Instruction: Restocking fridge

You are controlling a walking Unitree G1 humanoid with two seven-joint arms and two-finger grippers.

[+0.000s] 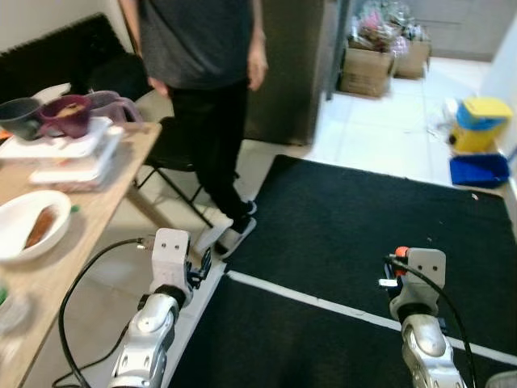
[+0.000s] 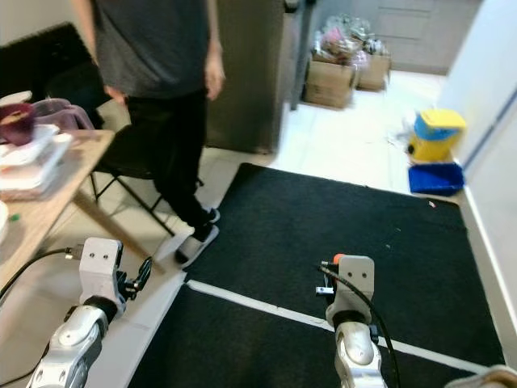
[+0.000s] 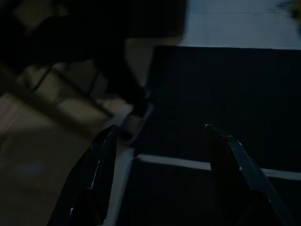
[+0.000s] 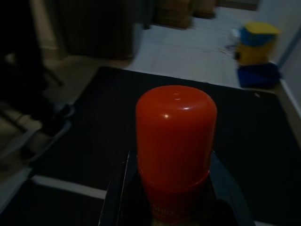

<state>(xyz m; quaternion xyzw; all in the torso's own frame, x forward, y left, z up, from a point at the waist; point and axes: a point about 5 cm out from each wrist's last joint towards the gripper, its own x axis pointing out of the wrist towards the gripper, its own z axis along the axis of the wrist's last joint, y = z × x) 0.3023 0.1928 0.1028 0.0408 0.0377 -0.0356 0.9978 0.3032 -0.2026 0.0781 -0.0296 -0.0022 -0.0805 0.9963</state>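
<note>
In the right wrist view my right gripper [image 4: 170,157] is shut on a bottle with a rounded red cap [image 4: 175,127], which stands upright between the black fingers [image 4: 117,188]. My left gripper [image 3: 160,129] is open, with nothing between its fingers [image 3: 101,160], above the edge of the black mat. Both silver arms reach forward low in the eye views, the left arm [image 1: 157,311] and the right arm [image 1: 420,323]. A tall dark grey fridge [image 1: 287,73] stands shut ahead, behind a person.
A person [image 1: 202,73] in dark clothes stands between me and the fridge, beside a folding chair [image 1: 174,158]. A wooden table [image 1: 97,202] on my left carries bowls [image 1: 28,222] and cups. A black mat [image 1: 363,234], cardboard boxes [image 1: 367,69] and a yellow-and-blue bin [image 1: 478,137] lie ahead.
</note>
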